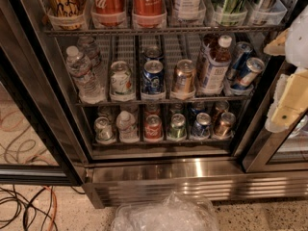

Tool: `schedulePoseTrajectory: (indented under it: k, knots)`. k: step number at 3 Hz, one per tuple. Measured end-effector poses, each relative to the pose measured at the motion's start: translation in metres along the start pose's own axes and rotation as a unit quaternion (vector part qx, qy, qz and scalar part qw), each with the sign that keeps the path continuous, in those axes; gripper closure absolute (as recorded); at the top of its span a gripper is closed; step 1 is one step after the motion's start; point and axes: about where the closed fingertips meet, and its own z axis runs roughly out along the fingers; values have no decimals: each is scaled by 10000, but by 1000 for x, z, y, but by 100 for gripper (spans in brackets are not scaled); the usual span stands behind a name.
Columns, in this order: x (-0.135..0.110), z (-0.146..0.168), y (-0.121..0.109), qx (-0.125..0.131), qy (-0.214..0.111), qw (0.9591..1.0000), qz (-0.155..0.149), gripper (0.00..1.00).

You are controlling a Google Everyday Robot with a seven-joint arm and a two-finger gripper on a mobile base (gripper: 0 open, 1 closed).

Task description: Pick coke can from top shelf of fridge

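The fridge (192,174) fills the camera view with its door open. The top shelf (159,31) runs along the upper edge of the view, with clear can trays along its front. Two red coke cans stand in the trays, one (108,1) left of the other (147,1), with their tops cut off by the frame. A tan can (67,4) stands left of them. My gripper (279,76) is at the right edge, in front of the fridge's right side, below and well right of the coke cans. It is open and empty.
Other cans and a white bottle (187,1) fill the right of the top shelf. The two racks below hold water bottles (84,73) and several cans. A glass door (29,129) stands at the left. Cables (24,208) and a clear plastic bag (166,215) lie on the floor.
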Motion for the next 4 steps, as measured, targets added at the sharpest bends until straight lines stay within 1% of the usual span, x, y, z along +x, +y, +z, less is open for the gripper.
schedulePoseTrajectory:
  k: [1, 2, 3, 4]
  knots:
    - [0, 0, 0, 0, -1, 10000, 0, 0]
    - [-17, -2, 2, -11, -297, 9996, -2, 0]
    - [-68, -11, 6, 40, -985, 9951, -58, 0]
    - [-112, -19, 14, 71, -1835, 9826, 261, 0]
